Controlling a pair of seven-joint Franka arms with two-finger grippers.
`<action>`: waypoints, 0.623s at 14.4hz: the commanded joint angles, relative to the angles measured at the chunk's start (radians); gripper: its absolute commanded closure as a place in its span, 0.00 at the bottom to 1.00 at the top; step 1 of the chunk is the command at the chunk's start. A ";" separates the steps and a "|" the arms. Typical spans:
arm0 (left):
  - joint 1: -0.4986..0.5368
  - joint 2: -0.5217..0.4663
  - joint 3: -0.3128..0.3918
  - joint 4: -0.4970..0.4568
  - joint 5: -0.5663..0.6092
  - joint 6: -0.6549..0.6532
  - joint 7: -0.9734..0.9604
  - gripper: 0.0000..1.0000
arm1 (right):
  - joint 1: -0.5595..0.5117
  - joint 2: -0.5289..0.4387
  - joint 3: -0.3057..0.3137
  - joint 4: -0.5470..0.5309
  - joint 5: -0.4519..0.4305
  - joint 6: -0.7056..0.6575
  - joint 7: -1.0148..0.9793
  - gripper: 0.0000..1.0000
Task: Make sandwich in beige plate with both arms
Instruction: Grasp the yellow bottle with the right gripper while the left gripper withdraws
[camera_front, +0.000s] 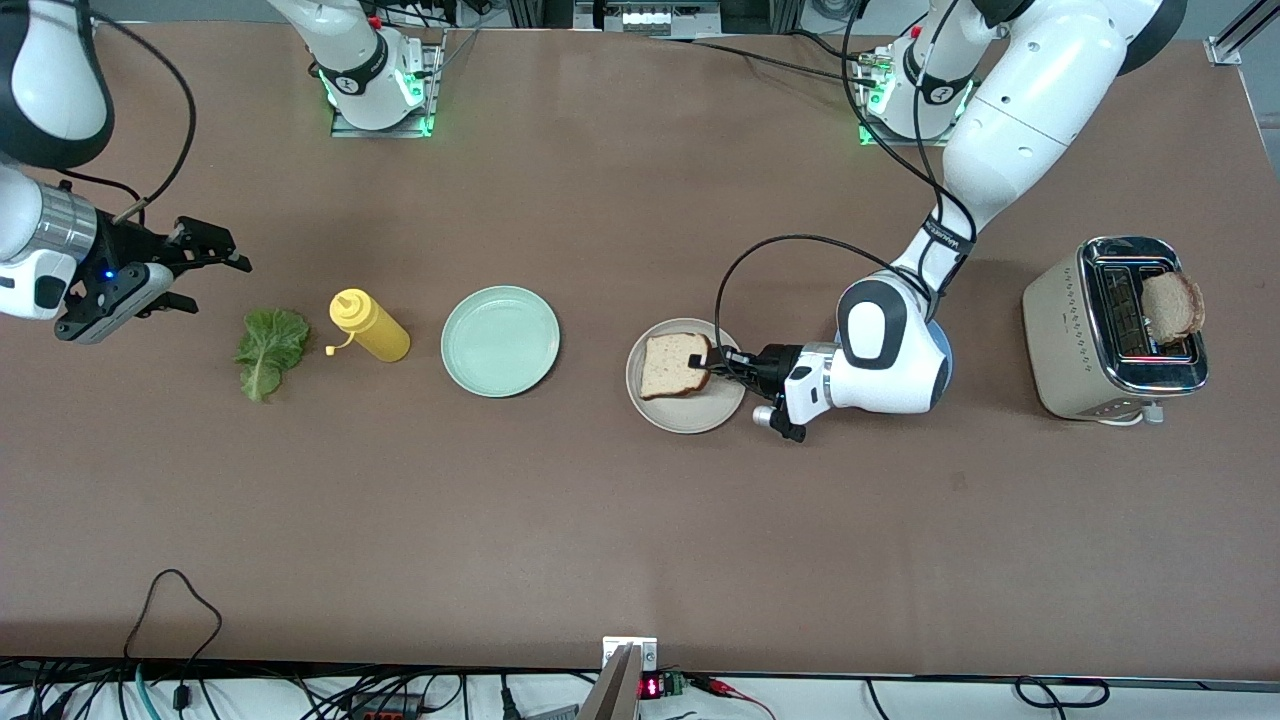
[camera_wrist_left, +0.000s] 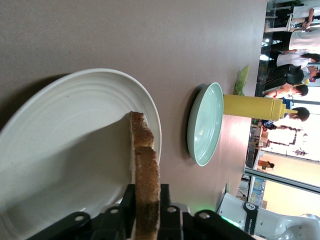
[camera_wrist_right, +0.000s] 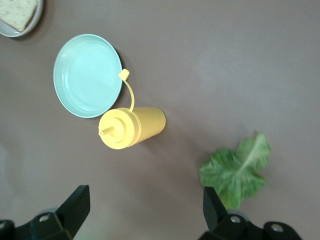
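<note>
My left gripper (camera_front: 703, 362) pinches the square brown-crusted bread slice (camera_front: 676, 365) above the round beige plate (camera_front: 686, 418); right gripper (camera_front: 205, 275) hangs released above the brown surface (camera_front: 620, 540).

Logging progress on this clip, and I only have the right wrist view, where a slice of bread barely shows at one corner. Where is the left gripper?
Observer: The left gripper is at the edge of the bread slice, which it holds above the beige plate.
Operator: Is there another slice anywhere?
Observer: Yes, a second bread slice sticks out of the toaster at the left arm's end of the table.
Operator: And where is the right gripper overall?
Observer: The right gripper is open, over bare table beside the lettuce leaf, toward the right arm's end.
</note>
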 joint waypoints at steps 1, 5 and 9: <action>0.009 -0.024 0.007 -0.018 -0.016 0.004 0.030 0.00 | -0.049 0.006 0.007 -0.075 0.101 0.075 -0.172 0.00; 0.026 -0.101 0.025 -0.033 0.182 -0.003 0.017 0.00 | -0.109 0.055 0.007 -0.184 0.335 0.187 -0.567 0.00; 0.062 -0.158 0.042 -0.031 0.344 -0.106 0.005 0.00 | -0.158 0.173 0.007 -0.202 0.571 0.186 -0.957 0.00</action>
